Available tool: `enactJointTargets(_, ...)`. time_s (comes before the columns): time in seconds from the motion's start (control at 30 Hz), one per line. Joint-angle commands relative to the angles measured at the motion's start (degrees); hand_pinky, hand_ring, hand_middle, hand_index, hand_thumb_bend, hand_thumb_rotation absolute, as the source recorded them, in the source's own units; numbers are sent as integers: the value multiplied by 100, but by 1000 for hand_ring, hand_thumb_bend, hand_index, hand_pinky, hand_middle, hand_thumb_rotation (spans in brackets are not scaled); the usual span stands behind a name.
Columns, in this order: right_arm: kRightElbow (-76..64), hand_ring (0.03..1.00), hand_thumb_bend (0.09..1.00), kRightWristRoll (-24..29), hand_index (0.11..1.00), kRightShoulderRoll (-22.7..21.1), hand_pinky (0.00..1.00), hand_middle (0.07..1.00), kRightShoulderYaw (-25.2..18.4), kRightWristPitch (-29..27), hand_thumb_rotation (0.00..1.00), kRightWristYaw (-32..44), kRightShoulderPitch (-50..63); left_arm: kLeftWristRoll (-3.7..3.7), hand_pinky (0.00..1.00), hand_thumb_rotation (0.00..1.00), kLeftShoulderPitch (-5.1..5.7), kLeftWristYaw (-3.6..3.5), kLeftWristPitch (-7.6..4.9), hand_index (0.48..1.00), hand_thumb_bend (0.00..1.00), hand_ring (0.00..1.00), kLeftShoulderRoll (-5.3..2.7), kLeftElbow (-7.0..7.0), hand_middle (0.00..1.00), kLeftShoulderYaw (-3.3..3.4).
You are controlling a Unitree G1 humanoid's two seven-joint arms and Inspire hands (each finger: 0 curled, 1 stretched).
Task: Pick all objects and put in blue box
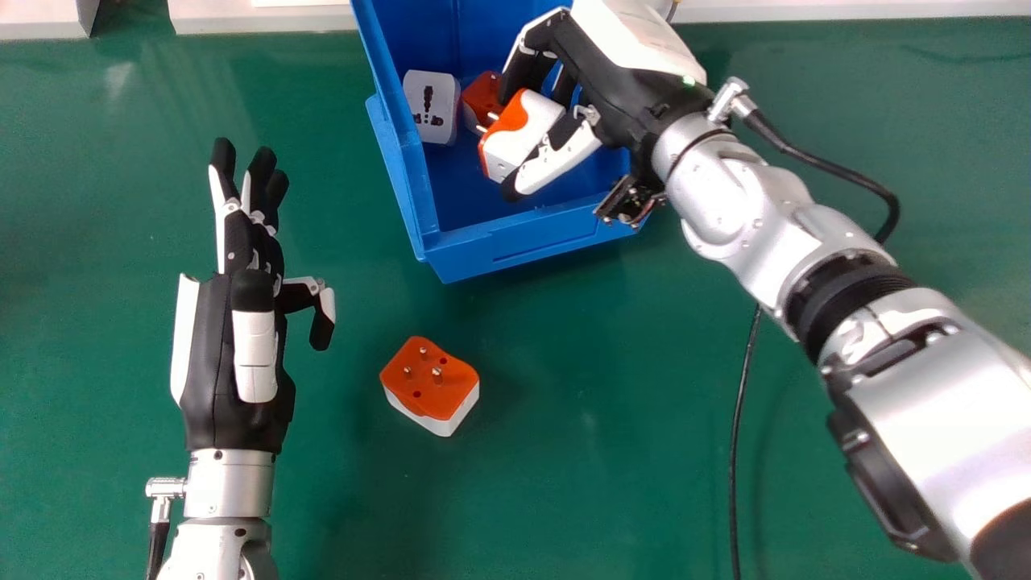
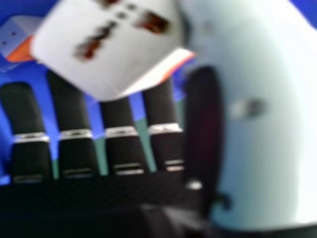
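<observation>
Head view: near tabletop's (image 1: 612, 451) far edge, blue box (image 1: 523, 246); left, idle left hand (image 1: 216, 366), fingers straight; over box, right hand (image 1: 636, 97), fingers and thumb clamped on travel adapter (image 1: 523, 137). Placing step, apparently; next, release, then fetch orange-topped adapter (image 1: 428, 385) off box's near-left corner.

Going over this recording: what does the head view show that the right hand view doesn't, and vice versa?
Head view: the left hand, open; a loose orange-and-white adapter lying pins-up outside the box; the black cable; and the held adapter's pins.

Right hand view: the held adapter's socket slots, turned away from the head camera.

Both: the right hand with that adapter between thumb and fingers, the blue box, another adapter inside it, and the green table.
</observation>
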Motion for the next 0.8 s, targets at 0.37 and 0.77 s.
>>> enactJointTargets(0.37,-611,878,999,425,912,-545,747,938,-349,-1912,691,-210,480,-82,0,1000,7,-167,-32,925,1000,1000,25,-104,1000,-6)
enactJointTargets(0.77,-1667,843,988,948,892,-1348,718,893,-830,-3780,668,-169,1779,-51,0,1000,33,-113,-53,924,1000,1000,-21,-126,1000,-21)
